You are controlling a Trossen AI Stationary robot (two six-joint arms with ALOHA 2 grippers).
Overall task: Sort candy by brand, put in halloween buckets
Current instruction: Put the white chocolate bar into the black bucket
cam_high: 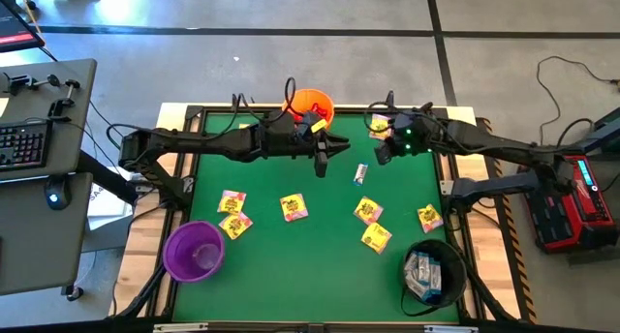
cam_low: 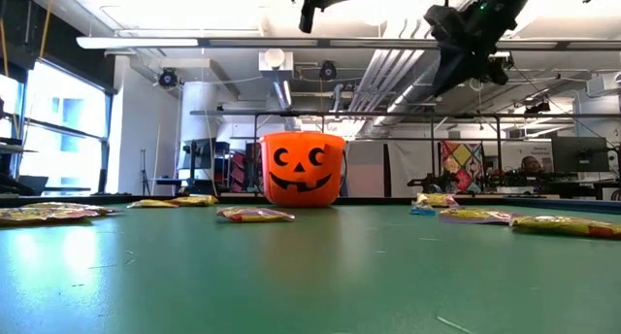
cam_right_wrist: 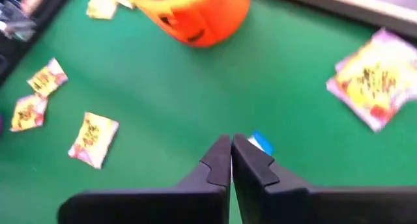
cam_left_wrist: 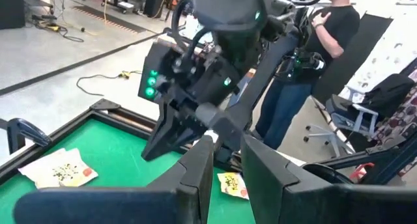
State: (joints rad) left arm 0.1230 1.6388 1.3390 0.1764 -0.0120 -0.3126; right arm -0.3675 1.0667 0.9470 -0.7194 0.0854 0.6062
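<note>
The right gripper (cam_right_wrist: 230, 157) is closed above the green table (cam_right_wrist: 215, 94), near a white-blue packet (cam_right_wrist: 262, 143); the orange bucket (cam_right_wrist: 199, 17) stands beyond.

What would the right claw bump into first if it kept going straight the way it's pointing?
Most likely the small white-blue candy lying on the green table, just past the shut tips of the right claw. Depth is hard to judge, so it could meet bare table beside the packet. The orange bucket sits farther on.
</note>
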